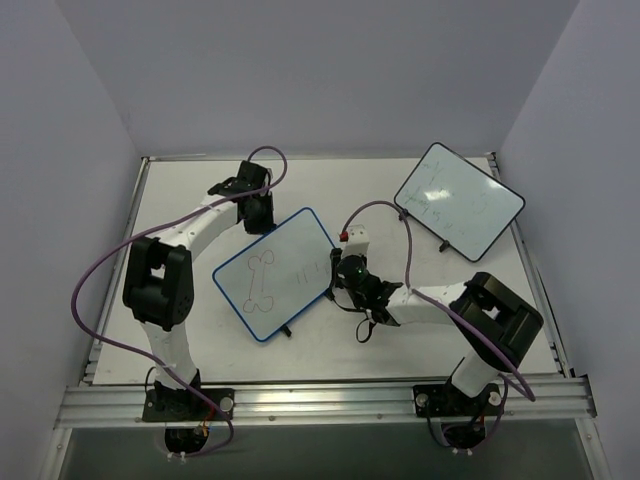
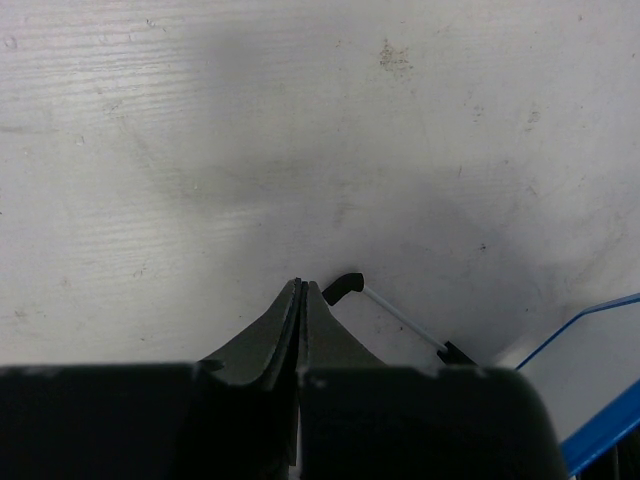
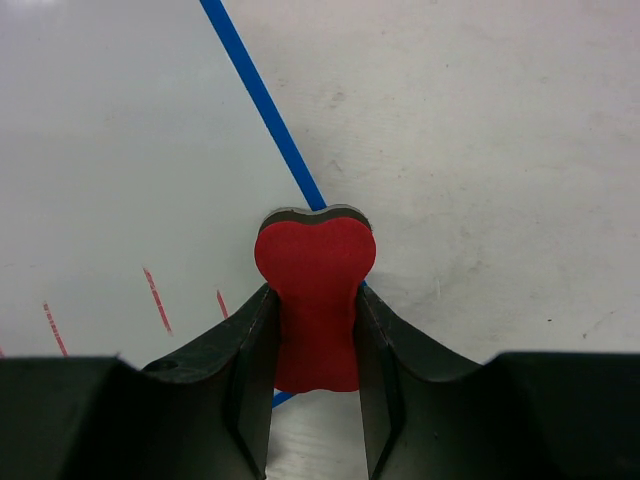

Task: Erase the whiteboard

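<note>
The whiteboard [image 1: 275,272], white with a blue frame, lies tilted at the table's middle. It bears a bone drawing [image 1: 262,280] and short red strokes [image 3: 155,300] near its right edge. My right gripper [image 1: 342,272] is shut on a red eraser [image 3: 315,280], which sits over the board's blue right edge [image 3: 255,90]. My left gripper [image 1: 264,222] is shut and empty at the middle of the board's far edge, fingertips [image 2: 301,290] low over the bare table. A black foot on a thin white rod [image 2: 343,288] lies beside them, and the blue frame [image 2: 600,430] shows at lower right.
A black-framed whiteboard [image 1: 460,200] with faint marks stands at the back right. A small white block with a red tip [image 1: 352,238] is part of the right arm's wrist. Purple cables loop over both arms. Walls enclose the white table [image 1: 180,330] on three sides.
</note>
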Robot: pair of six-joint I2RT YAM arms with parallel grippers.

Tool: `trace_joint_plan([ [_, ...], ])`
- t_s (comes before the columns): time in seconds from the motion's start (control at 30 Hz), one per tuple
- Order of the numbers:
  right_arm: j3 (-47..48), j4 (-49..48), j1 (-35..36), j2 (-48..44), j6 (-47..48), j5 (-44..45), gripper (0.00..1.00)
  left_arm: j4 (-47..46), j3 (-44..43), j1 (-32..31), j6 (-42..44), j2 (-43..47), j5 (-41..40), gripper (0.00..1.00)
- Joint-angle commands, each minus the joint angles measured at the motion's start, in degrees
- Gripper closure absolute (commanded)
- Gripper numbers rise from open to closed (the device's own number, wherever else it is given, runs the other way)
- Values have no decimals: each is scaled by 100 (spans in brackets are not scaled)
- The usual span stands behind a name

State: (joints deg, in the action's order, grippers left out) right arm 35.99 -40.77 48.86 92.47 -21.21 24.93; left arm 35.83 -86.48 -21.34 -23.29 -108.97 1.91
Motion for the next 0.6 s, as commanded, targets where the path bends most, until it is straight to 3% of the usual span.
trace_joint_plan([
  [0.0, -48, -439, -43, -212, -85, 250, 78, -120, 34, -72, 26, 192, 20, 95],
  [0.3, 268, -748, 18, 236, 29, -84, 78, -147, 61, -81, 26, 218, 46, 95],
  [0.57, 926, -537, 598, 518, 152, -261, 78, -156, 61, -81, 35, 201, 46, 95],
])
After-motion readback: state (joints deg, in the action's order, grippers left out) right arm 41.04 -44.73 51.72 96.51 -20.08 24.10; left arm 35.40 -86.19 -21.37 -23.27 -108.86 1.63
